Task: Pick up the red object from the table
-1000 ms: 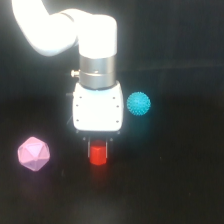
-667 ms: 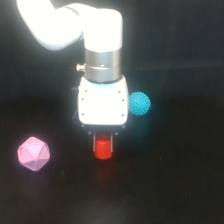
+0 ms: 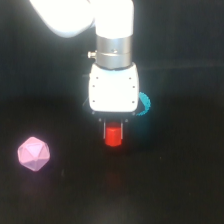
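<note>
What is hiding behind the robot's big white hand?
A teal bumpy ball peeks out behind the white gripper on the exterior view's right. Only its edge shows; the rest is covered. Below, the red object sits between the fingers.

We see a matte black table [image 3: 190, 190]; beside the gripper's glossy white plastic housing [image 3: 114, 91], its collar looks like brushed metal, and the red object [image 3: 113, 136] below it seems smooth plastic.
</note>
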